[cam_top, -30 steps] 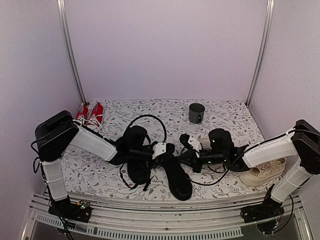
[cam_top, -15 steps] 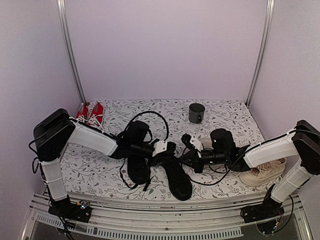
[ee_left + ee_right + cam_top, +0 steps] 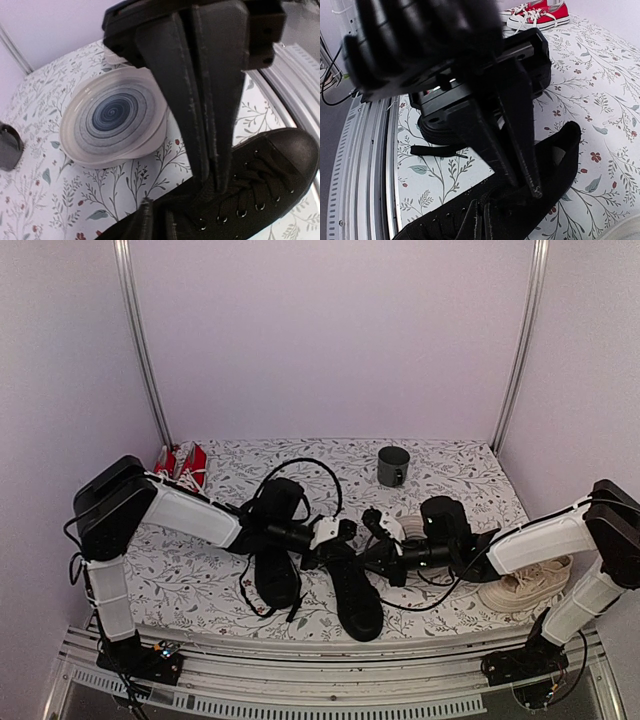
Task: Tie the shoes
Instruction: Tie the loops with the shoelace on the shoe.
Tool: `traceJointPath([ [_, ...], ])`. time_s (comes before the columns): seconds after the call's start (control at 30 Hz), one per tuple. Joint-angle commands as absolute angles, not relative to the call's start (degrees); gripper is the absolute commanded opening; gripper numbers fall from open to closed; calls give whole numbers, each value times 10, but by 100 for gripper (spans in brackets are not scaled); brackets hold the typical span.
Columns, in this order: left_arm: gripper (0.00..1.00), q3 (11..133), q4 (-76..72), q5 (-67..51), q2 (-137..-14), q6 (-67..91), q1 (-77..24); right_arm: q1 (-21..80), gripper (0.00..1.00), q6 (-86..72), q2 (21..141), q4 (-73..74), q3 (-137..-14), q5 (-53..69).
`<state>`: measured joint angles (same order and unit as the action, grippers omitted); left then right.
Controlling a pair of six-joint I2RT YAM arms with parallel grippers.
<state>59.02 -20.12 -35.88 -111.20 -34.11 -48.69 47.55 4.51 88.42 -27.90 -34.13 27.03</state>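
Two black shoes lie near the table's front. One [image 3: 275,580] rests under the left arm. The other [image 3: 358,605] points its toe at the front edge and fills the bottom of the left wrist view [image 3: 265,200] and of the right wrist view [image 3: 555,165]. Both grippers meet over this shoe's laced opening. My left gripper [image 3: 348,547] comes in from the left, its jaws pressed together with tips [image 3: 212,186] down in the laces. My right gripper [image 3: 366,554] comes in from the right, shut, its tips [image 3: 526,186] at the tongue. A dark lace runs between the two sets of tips.
A blue-and-white striped bowl [image 3: 112,117] sits just right of the shoe. A grey mug [image 3: 392,466] stands at the back. Small red sneakers [image 3: 182,465] are at the back left and cream sneakers [image 3: 520,590] under the right arm. A loose lace end [image 3: 435,150] lies beside the other shoe.
My left arm has stretched a little farther right, bringing its gripper closer to the right gripper over the shoe. The right arm has barely moved.
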Motion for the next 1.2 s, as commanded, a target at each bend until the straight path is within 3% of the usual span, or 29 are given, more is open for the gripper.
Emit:
traceJointPath([
  [0.0, 0, 603, -198, -373, -1141, -335, -483, 472, 8, 44, 888, -283, -358, 298],
  [0.13, 0, 595, -219, -358, -1140, -322, -487, 446, 28, 26, 870, -274, -359, 346],
  [0.2, 0, 591, -229, -350, -1138, -317, -489, 416, 32, -13, 862, -294, -354, 399],
  [0.3, 0, 587, -242, -339, -1137, -309, -491, 379, 32, -79, 878, -302, -362, 449],
  [0.67, 0, 568, -266, -328, -1133, -299, -493, 377, 14, -134, 977, -301, -392, 422],
  [1.17, 0, 570, -275, -323, -1133, -295, -492, 398, 16, -118, 1003, -327, -400, 455],
])
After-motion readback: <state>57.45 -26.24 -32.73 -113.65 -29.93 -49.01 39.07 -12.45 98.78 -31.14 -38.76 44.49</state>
